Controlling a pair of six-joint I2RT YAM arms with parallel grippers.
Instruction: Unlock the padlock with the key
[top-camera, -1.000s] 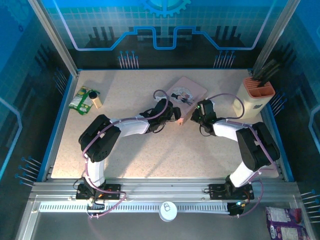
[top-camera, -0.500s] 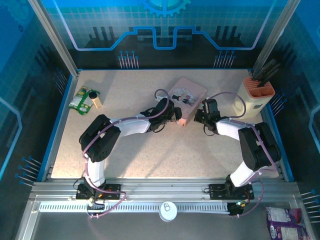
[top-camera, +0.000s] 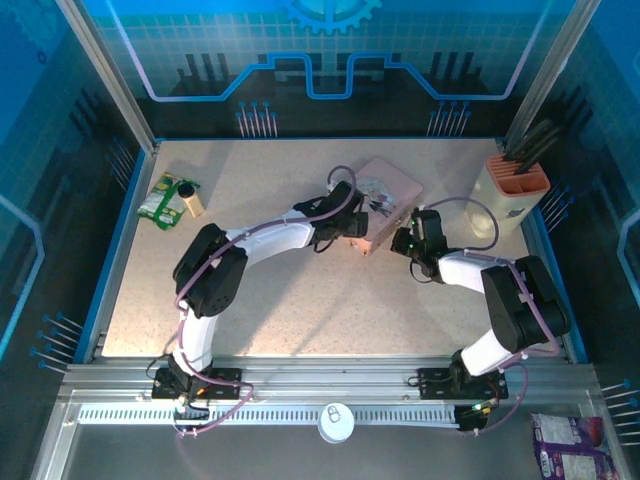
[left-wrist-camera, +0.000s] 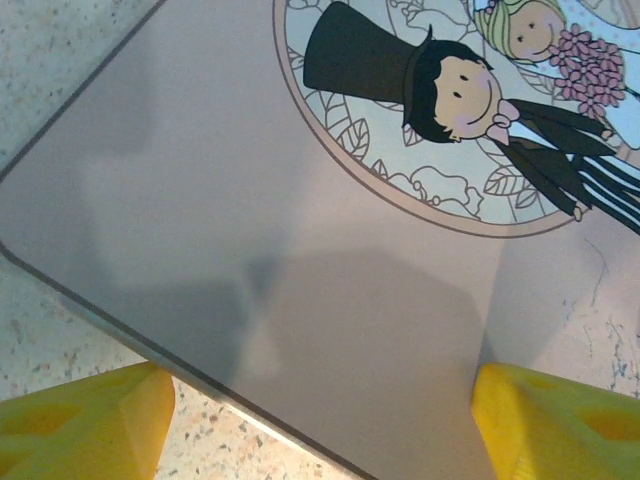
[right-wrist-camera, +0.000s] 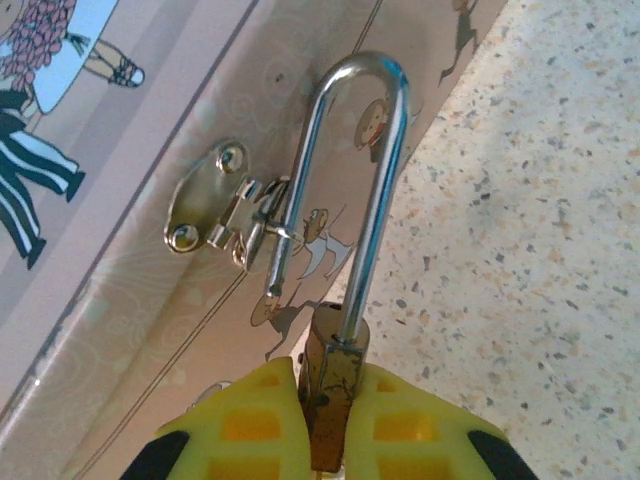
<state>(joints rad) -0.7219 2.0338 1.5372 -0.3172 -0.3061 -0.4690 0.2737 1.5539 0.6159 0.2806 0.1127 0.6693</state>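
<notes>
The small brass padlock (right-wrist-camera: 335, 372) is pinched by its body in my shut right gripper (right-wrist-camera: 331, 425), beside the front wall of the pink tin (right-wrist-camera: 150, 300). Its silvery shackle (right-wrist-camera: 385, 180) stands sprung open. The free end hangs clear of the body and is still threaded through the tin's metal hasp (right-wrist-camera: 225, 210). My left gripper (left-wrist-camera: 320, 425) hovers open over the tin's lid (left-wrist-camera: 300, 280), one yellow finger (left-wrist-camera: 90, 420) past the lid's edge and the other over it. From above, the left gripper (top-camera: 352, 225) and right gripper (top-camera: 405, 240) flank the tin's near corner (top-camera: 368, 240). The key is out of view.
A beige holder (top-camera: 515, 195) with dark utensils stands at the back right. A green packet (top-camera: 158, 198) and a small bottle (top-camera: 190, 198) lie at the back left. A white disc (top-camera: 335, 422) sits on the front rail, and a purple packet (top-camera: 570, 440) lies outside the frame.
My left arm has turned its gripper over the tin, its jaws widening. The tin has shifted right. My right gripper has drawn back to the right with the padlock.
</notes>
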